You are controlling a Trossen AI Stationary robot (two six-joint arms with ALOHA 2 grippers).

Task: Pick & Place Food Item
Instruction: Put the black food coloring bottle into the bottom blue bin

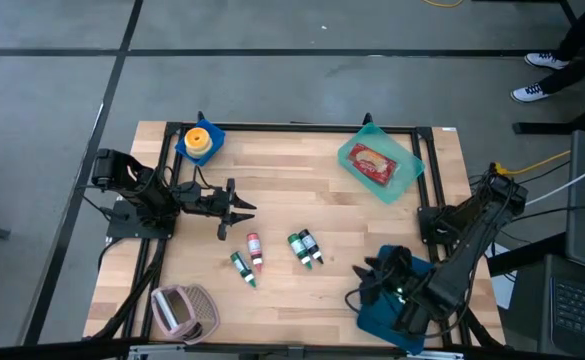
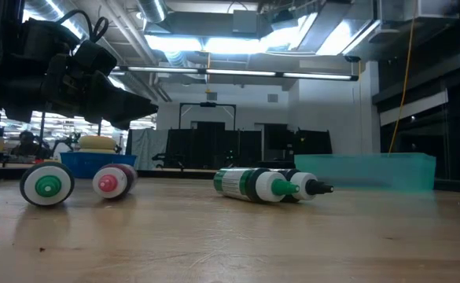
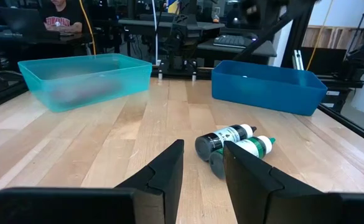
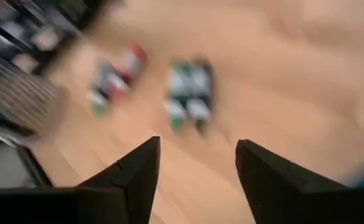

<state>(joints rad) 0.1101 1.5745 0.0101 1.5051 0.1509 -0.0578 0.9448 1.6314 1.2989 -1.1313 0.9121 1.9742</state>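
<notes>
The food item, a flat red-and-tan piece, lies in the teal bin at the far right; in the left wrist view it is a blur behind the bin's wall. A yellow-orange item sits in a small blue bin at the far left. My left gripper hovers level at mid-left, open, with nothing between its fingers. My right gripper hangs open over the near right, above a dark blue bin, and holds nothing.
Small bottles lie on the wood mid-table: a red-capped one and a green-capped one, plus a pair side by side. A pink basket stands at the near left. Bare wood lies between the bottles and the teal bin.
</notes>
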